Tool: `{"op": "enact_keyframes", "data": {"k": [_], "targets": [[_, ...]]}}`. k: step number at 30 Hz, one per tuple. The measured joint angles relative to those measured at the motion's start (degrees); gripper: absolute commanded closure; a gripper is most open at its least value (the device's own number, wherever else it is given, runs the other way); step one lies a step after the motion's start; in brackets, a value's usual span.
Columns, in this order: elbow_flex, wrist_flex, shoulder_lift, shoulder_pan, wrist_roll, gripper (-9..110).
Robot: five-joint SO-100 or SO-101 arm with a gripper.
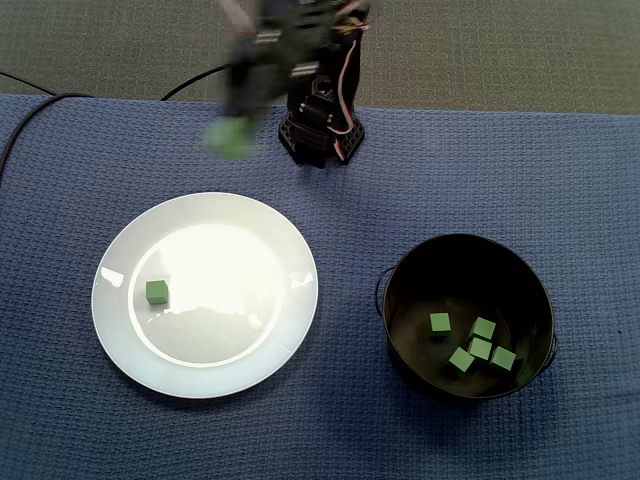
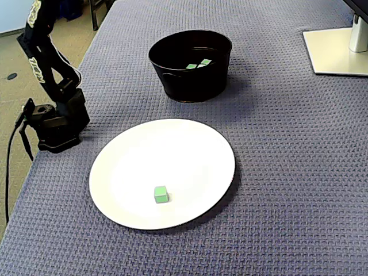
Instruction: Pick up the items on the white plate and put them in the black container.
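The pincer (image 1: 234,132) shows only as a blur at the upper left of centre in a fixed view, hanging over the cloth (image 1: 560,180) above the plate's far rim. A green smear sits at its tip. That is a held cube, and the jaws are closed on it. In the other fixed view the arm (image 2: 43,63) rises out of the upper left corner and the pincer is out of frame.

One cube (image 1: 157,292) is left on the plate (image 1: 250,360), in its left half and well inside the rim. From the pincer it lies down the frame and somewhat to the left, with the bare far part of the plate between them. The other fixed view puts the cube (image 2: 161,194) in the lower part of the plate (image 2: 190,155), on the side away from the base (image 2: 57,123).

The cube has no long axis. Its sides run nearly square to the frame, so any pair of opposite faces should serve, and the reach likely matters more than wrist turn.

The container (image 1: 400,270) stands at the lower right, apart from the plate, with five cubes (image 1: 480,348) in it.
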Motion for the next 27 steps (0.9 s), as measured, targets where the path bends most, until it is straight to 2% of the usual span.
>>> {"op": "enact_keyframes", "data": {"k": [7,10,12,13,14,15,18,22,27], "targets": [[29.4,-5.4,6.5,-33.0,1.1,102],[41.8,-8.4,3.3,-39.7,3.8,102],[48.7,-12.0,-0.5,-41.3,5.7,102],[51.9,-14.2,-2.5,-42.1,6.2,93],[54.8,-16.3,-4.3,-42.8,6.6,78],[57.2,-17.9,-5.8,-43.2,7.1,68],[60.8,-18.8,-7.2,-43.3,9.1,57],[59.2,-14.9,-6.9,-42.9,10.9,50],[39.9,5.7,-4.0,-37.4,7.9,52]]}}
